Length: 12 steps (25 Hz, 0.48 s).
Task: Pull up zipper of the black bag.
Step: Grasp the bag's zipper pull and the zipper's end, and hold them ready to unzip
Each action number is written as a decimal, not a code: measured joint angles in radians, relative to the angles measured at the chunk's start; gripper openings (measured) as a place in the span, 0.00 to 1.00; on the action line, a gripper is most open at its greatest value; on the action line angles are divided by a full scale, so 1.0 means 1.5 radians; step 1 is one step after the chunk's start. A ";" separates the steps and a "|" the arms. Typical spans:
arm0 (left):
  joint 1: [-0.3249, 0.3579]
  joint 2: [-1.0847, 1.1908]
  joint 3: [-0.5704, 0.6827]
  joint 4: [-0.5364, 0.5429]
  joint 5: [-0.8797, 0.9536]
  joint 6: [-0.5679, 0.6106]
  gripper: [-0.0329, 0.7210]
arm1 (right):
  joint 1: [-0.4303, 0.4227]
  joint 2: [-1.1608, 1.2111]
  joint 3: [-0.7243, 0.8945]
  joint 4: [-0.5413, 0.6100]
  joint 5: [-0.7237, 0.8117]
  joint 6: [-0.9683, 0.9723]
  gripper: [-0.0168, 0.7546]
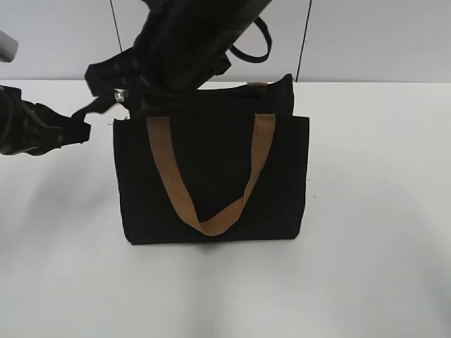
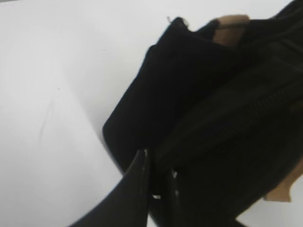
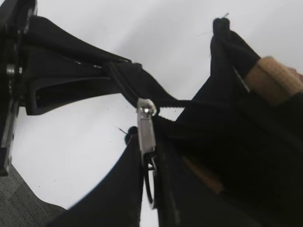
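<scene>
Exterior view: the bag (image 1: 211,179) stands upright on the tabletop (image 1: 366,267), one tan handle (image 1: 211,176) hanging down its front. The left gripper (image 1: 83,125) sits just beside the bag's upper left corner, clenched on a black tail of zip tape (image 1: 95,107) stretched out from that corner. The right arm (image 1: 183,49) comes down over the same corner; just below it a small silvery glint, the zipper (image 1: 120,94), lies at the end of the bag's top edge.

Left wrist view: the bag's end panel (image 2: 165,99) fills the frame directly ahead of the left gripper. The dark fingers (image 2: 135,189) meet on black fabric, so the gripper looks shut on the tape, though the blur hides detail.

Right wrist view: the zipper (image 3: 147,137) stands between the right gripper's fingers (image 3: 125,184), which pinch the pull. Beyond it the left gripper holds the tape taut.

Judgement: the pull sits near the corner end of the zip line. Whether the line behind it is closed cannot be told, so progress is uncertain; both grasps seem set.
</scene>
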 joint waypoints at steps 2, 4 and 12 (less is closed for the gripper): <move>0.000 0.000 0.000 0.004 0.026 -0.007 0.07 | -0.016 0.000 -0.006 0.007 0.011 -0.001 0.01; 0.000 0.000 -0.001 0.004 0.038 -0.009 0.07 | -0.032 0.000 -0.006 0.021 0.015 -0.001 0.00; 0.000 0.000 -0.001 0.004 0.064 -0.010 0.07 | -0.071 0.000 -0.006 0.060 0.074 -0.036 0.00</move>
